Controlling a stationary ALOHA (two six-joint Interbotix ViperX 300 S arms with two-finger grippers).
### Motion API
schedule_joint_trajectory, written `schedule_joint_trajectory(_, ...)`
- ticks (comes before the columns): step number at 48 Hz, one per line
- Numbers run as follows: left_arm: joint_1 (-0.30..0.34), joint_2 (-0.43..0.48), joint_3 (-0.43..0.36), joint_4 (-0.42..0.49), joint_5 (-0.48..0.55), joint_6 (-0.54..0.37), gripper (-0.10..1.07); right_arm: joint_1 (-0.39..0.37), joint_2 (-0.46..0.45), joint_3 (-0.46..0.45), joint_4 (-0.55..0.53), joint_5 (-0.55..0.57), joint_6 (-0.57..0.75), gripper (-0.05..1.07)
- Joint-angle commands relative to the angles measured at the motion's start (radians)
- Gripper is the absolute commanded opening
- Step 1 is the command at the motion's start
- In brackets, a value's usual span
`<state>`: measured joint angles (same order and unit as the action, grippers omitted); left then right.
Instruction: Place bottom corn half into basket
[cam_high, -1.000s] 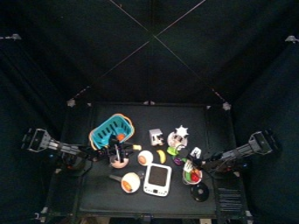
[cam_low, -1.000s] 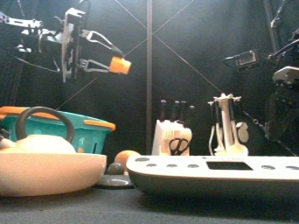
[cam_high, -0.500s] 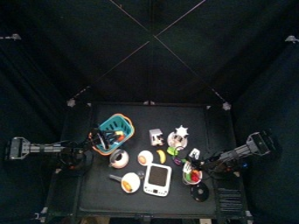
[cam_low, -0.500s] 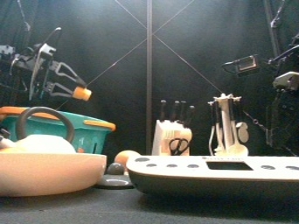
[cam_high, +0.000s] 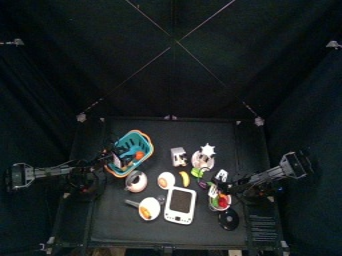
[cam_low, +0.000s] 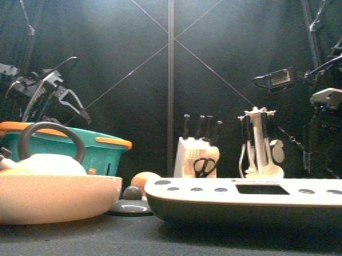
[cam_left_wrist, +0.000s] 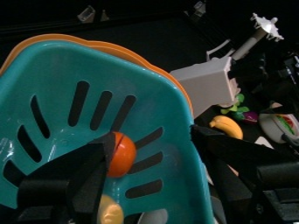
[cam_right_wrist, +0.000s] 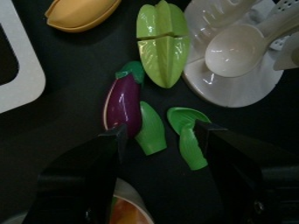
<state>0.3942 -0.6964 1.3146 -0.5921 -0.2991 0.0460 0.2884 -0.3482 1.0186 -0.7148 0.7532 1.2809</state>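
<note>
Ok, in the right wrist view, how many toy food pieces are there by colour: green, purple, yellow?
Green: 3, the ribbed green piece and the two small green pieces
Purple: 1, the eggplant
Yellow: 1, the yellow piece
Total: 5

left gripper (cam_left_wrist: 146, 188) at left table side, jaws spread wide, empty; right gripper (cam_right_wrist: 158, 144) hangs at right side, jaws apart.

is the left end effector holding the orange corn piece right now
No: the left end effector stands open and empty, and the orange corn piece lies inside the teal basket.
</note>
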Motion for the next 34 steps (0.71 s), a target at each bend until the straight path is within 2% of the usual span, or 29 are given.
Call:
schedule_joint_trajectory(1, 0.003, 0.002, -0.015, 0.011, 0.0, 0.002, 1.02, -0.003, -0.008, -0.008, -0.005, -0.002, -0.002, 0.94)
schedule_joint_trajectory(7, -0.006, -0.002, -0.032, 0.031, 0.0, 0.005, 1.02, -0.005, -0.008, -0.014, -0.006, -0.002, -0.003, 0.94)
schedule_joint_trajectory(17, -0.069, -0.003, -0.064, 0.12, -0.003, 0.0, 1.02, -0.005, -0.008, -0.029, -0.026, -0.002, -0.003, 0.94)
schedule_joint_trajectory(34, -0.077, -0.003, -0.069, 0.126, -0.009, 0.0, 1.02, -0.005, -0.018, -0.052, -0.043, 0.003, -0.002, 0.94)
